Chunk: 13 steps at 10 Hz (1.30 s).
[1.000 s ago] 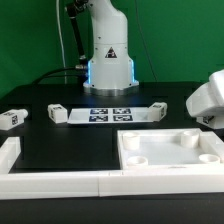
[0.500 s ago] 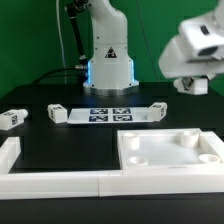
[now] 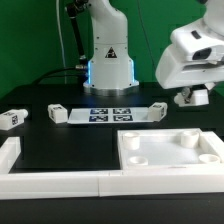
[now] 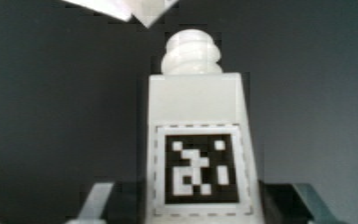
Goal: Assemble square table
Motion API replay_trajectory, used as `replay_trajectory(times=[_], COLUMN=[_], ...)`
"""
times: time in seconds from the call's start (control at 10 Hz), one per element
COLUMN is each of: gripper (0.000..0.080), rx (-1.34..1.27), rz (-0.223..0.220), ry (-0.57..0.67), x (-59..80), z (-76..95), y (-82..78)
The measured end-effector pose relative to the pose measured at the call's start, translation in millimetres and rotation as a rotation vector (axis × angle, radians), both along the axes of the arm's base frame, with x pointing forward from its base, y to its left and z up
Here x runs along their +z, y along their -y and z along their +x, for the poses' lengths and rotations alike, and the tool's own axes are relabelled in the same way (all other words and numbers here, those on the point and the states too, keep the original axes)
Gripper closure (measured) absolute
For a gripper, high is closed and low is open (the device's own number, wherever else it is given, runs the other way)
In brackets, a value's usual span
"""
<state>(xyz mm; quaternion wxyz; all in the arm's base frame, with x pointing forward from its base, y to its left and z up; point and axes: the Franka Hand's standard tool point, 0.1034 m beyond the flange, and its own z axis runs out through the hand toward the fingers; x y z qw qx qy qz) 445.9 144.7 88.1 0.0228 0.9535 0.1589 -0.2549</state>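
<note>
Since the peg (image 4: 192,50) must stay free for a corner hole (image 3: 140,157) in the tabletop (image 3: 170,150), my gripper (image 3: 196,98) clamps the leg (image 4: 197,130) by its tagged end.

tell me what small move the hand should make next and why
Probably raise the hand and turn the leg peg-down toward the square tabletop, aiming for its far corner hole on the exterior view's right. The wrist view shows a tagged leg gripped between the fingers, its knobbed tip free. In the exterior view the hand is up clear of the slab, and the holes look unfilled.
</note>
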Motion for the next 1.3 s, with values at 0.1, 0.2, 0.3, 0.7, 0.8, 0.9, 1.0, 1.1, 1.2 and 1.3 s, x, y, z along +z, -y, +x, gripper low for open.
replay_trajectory(times=[0.1, 0.2, 0.3, 0.7, 0.8, 0.9, 1.0, 1.1, 1.2, 1.3], gripper=[0.0509, 0.0509, 0.0509, 0.0509, 0.0509, 0.0509, 0.0509, 0.0509, 0.0509, 0.0509], rx=[0.003, 0.008, 0.009, 0.005, 0.005, 0.013, 0.006, -0.017, -0.015, -0.004], rz=[0.039, 0.056, 0.061, 0.124, 0.129, 0.140, 0.171, 0.199, 0.206, 0.216], ry=[0.094, 0.155, 0.204, 0.480, 0.510, 0.549, 0.613, 0.743, 0.788, 0.876], x=[34.8, 61.1, 78.9, 76.1, 77.8, 90.9, 111.0, 127.1, 132.5, 133.4], z=[40.9, 67.5, 87.9, 100.1, 102.3, 119.6, 150.4, 179.9, 185.7, 191.3], y=[16.7, 32.2, 41.0, 40.2, 41.1, 44.3, 51.0, 55.1, 54.2, 55.9])
